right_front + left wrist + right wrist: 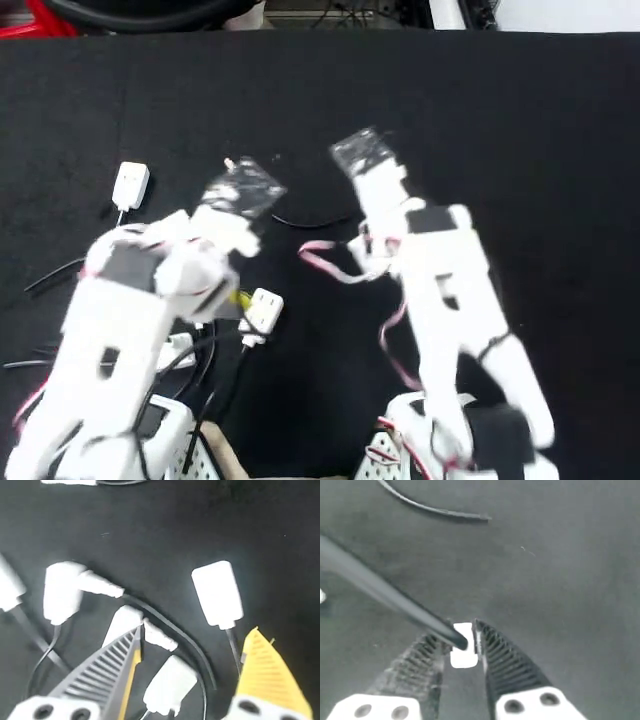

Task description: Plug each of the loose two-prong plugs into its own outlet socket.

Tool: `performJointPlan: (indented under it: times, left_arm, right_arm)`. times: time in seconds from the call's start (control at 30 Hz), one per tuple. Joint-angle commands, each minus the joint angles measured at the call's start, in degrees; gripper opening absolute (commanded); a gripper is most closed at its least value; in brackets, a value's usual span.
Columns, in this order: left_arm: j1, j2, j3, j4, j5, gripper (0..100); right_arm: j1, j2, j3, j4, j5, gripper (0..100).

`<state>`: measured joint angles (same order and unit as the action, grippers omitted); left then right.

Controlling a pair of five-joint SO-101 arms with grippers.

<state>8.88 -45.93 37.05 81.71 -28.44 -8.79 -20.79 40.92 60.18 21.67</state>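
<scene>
Up close, the right gripper (463,630) is clamped narrow on a small white plug (465,659) trailing a black cable (385,597). The left gripper (196,630) gapes wide above a boxy plug (217,592) and an angled plug (62,592); from above, a corded white box (130,185) lies on the black table (520,120)

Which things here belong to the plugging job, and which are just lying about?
Job: white block on a black cord; white angled plug; small white piece clamped in the right gripper; left gripper, open over the plugs.
Lying about: red object beyond the far edge of the table; pink wires, the arm's own.
</scene>
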Motion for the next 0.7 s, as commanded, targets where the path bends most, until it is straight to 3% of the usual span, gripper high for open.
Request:
performJointPlan:
  times: [0.0,0.17,0.3,0.47,0.67]
  left_arm:
    - [-7.78,-12.48,5.32,0.09,-0.44,32]
    - [-20.0,-24.97,28.88,-14.59,-0.18,32]
    - [-27.56,-33.76,42.68,-23.65,1.93,32]
    - [-30.29,-46.07,52.18,-23.56,2.02,32]
    - [-31.08,-58.73,59.3,-20.31,1.85,32]
  right_arm:
    - [-9.67,-14.2,9.01,-6.59,0.18,1.2]
    - [-23.21,-24.66,18.24,-13.98,0.18,1.2]
    - [-25.76,-17.36,18.07,-22.15,2.29,1.2]
    - [-29.98,-7.6,18.42,-28.22,8.18,1.2]
    - [-33.67,-8.75,21.67,-30.86,9.58,1.2]
